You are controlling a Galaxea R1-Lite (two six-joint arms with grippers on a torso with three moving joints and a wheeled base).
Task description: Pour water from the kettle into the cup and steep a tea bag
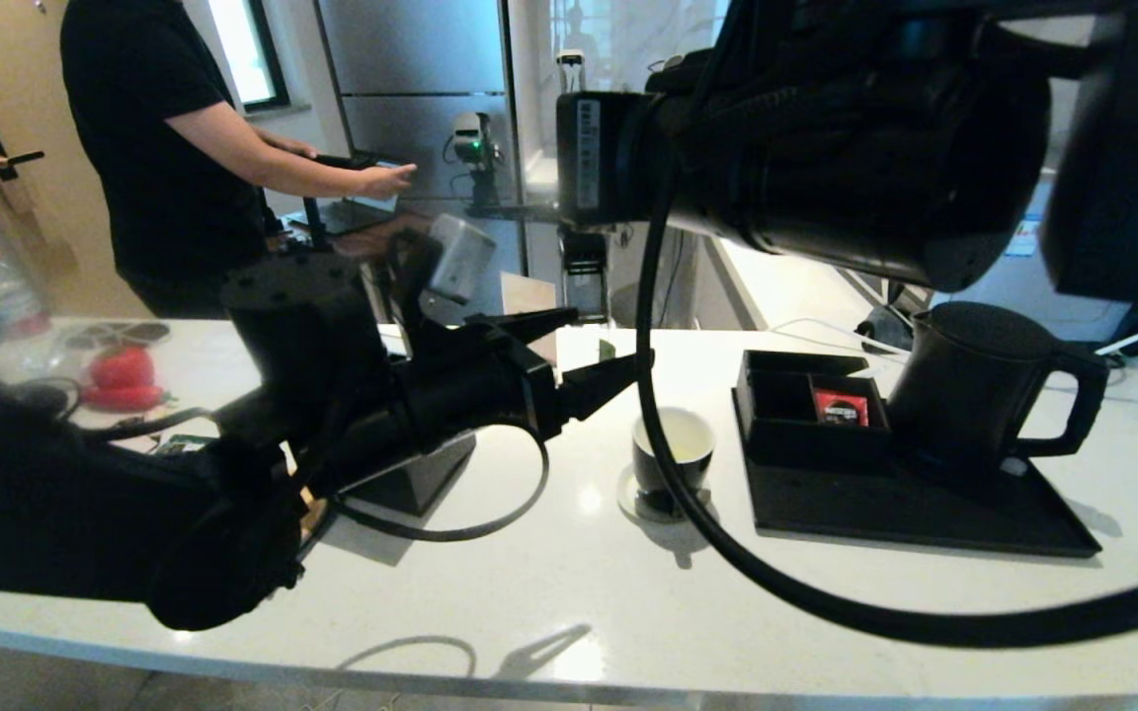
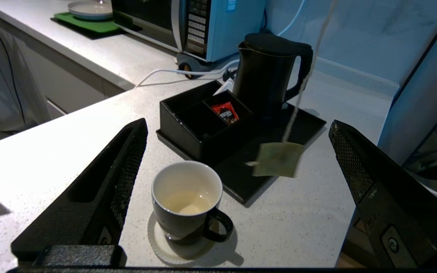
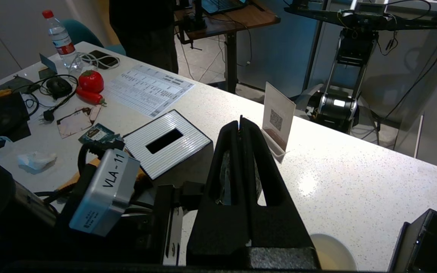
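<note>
Right tool (image 3: pixel 240 125) pinching the string, tea bag (image 2: pixel 277 159) dangling between left tool's open fingers, not over the rim; a swing risks missing it. Left tool (image 1: pixel 584 355) gaping empty, hovering just left of cup. Cup holding shallow water (image 2: pixel 186 201). Kettle (image 2: pixel 269 74) sitting on tray, red sachet (image 2: pixel 225 113) lying in its compartment

Glossy cup (image 2: pixel 186 206) – matt kettle (image 2: pixel 268 72) – speckled, polished stone counter (image 2: pixel 70 132).

We see our left tool (image 1: pixel 594 355) open beside the cup (image 1: pixel 673 452) on the counter (image 1: pixel 549 583); the kettle (image 1: pixel 974 390) stands on a tray (image 1: pixel 925 513).
</note>
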